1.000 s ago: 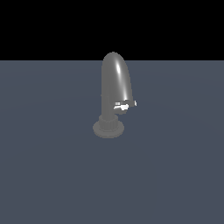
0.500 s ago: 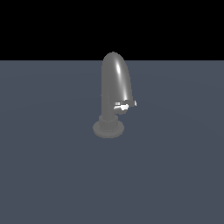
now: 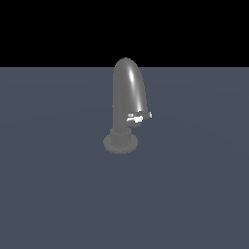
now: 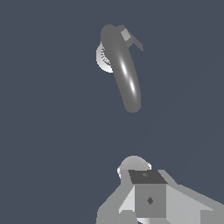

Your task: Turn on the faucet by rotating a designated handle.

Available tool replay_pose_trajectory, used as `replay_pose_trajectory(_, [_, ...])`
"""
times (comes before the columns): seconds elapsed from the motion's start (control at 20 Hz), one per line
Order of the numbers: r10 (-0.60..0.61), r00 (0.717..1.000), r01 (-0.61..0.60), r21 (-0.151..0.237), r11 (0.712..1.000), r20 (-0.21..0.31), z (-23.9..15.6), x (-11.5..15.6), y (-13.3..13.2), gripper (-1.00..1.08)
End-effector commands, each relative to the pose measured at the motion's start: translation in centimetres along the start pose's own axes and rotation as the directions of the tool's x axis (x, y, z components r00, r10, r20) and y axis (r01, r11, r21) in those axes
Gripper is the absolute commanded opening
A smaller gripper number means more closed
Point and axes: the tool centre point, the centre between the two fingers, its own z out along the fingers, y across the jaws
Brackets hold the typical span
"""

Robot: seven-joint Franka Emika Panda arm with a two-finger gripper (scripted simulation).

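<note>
The faucet (image 3: 127,104) stands upright at the centre of the exterior view on a dark grey floor (image 3: 58,194), arching toward the right. The handle (image 3: 139,117) juts rightward from its lower side. Whether the gripper's (image 4: 146,199) fingers are parted cannot be told.

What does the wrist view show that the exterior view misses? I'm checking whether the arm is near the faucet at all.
Only the wrist view shows part of the robot's pale body, apart from the faucet; its fingers cannot be made out. Only the exterior view shows the faucet upright in profile, with the handle sticking out toward the exterior view's right. Both show the faucet, its ribbed base and the handle.
</note>
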Motion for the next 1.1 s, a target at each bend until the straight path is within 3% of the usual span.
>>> replay_pose_trajectory(0.0, [0.032,0.999,-0.033,0.011,0.999,0.042,0.0,1.2,-0.3,-1.00])
replay_pose_trajectory(0.55, [0.169,0.957,-0.184,0.044,0.982,0.234,0.7,6.8,-1.2,-1.00])
replay_pose_trajectory(1.05, [0.279,0.868,-0.326,0.048,0.944,0.411,2.2,12.0,-1.3,-1.00])
